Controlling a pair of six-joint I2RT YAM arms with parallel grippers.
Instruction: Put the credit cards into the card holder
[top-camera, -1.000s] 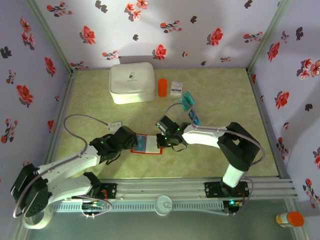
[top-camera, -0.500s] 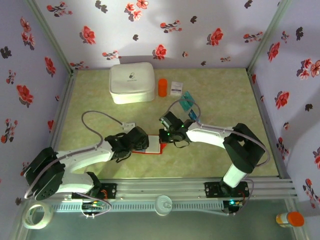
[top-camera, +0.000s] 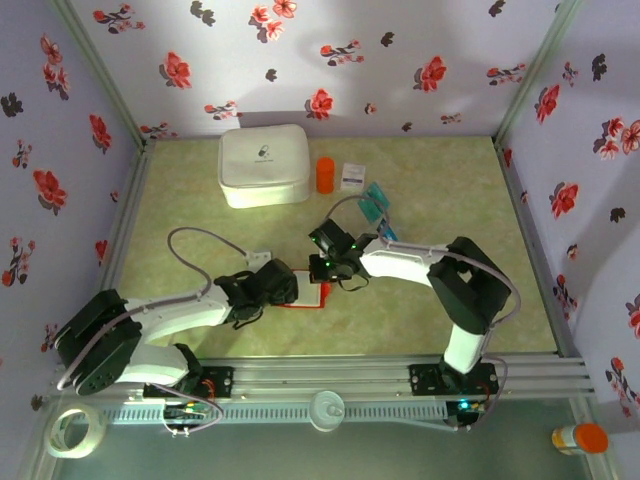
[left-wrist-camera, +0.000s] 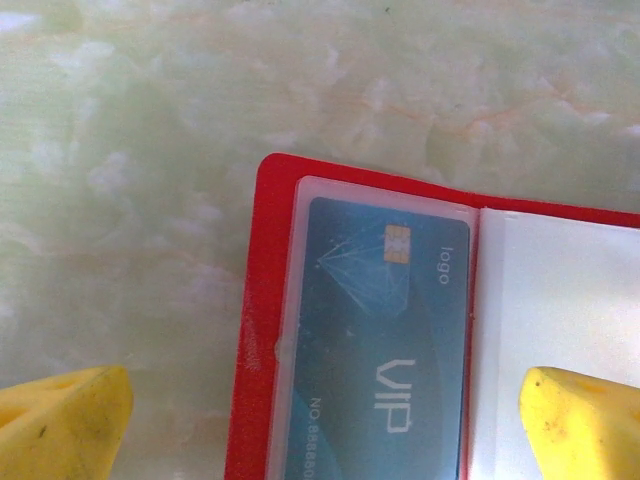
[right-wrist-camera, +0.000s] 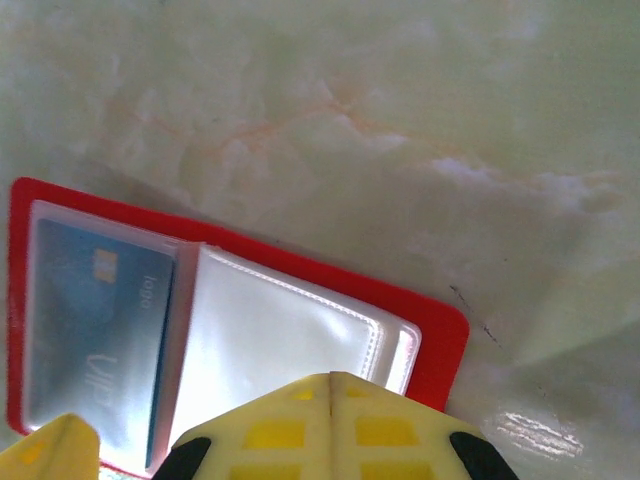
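- Top view: the open card holder (top-camera: 308, 297) lies on the surface (top-camera: 200, 220) between the left gripper (top-camera: 287, 288) and right gripper (top-camera: 326, 274). Loose credit cards (top-camera: 375, 204) lie behind.
- Left wrist: the left gripper is spread wide above a pocketed blue card (left-wrist-camera: 385, 360).
- Right wrist: the right gripper is closed over the card holder.

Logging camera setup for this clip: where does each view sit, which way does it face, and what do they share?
Top external: above and behind the bases, looking down on the table; both arms, left end effector and right end effector at the open card holder.
Left wrist: angled down on the holder's blue credit card; own yellow fingertips wide apart.
Right wrist: angled down on the holder; own fingertips shut together.
Shared: all three see the card holder.
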